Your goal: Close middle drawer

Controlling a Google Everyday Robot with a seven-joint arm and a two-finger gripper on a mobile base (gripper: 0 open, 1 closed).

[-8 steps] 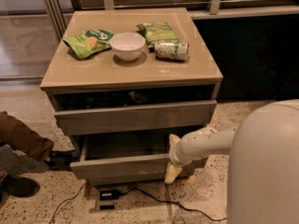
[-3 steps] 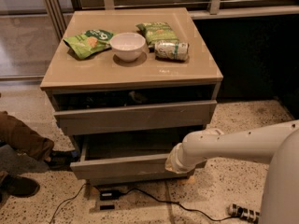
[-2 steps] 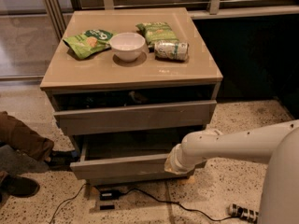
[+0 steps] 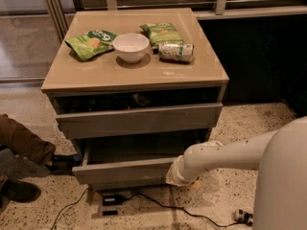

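- The gripper (image 4: pixel 175 178) is at the right end of the front of the middle drawer (image 4: pixel 124 170), mostly hidden behind the wrist of the arm (image 4: pixel 216 155); contact with the panel cannot be told.
- The back of this drawer lies hidden under the upper drawer (image 4: pixel 139 120), whose own inside is too dark to make out.
- A person's leg (image 4: pixel 21 145) is cut off by the left edge.
- The robot's body (image 4: pixel 283 176) is cut off at right and bottom.
- Print on the can (image 4: pixel 176 51) on the table (image 4: pixel 120 75) is unreadable.

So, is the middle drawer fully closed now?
No, the middle drawer stands out from the cabinet, its inside showing, with the gripper at the right end of its front.
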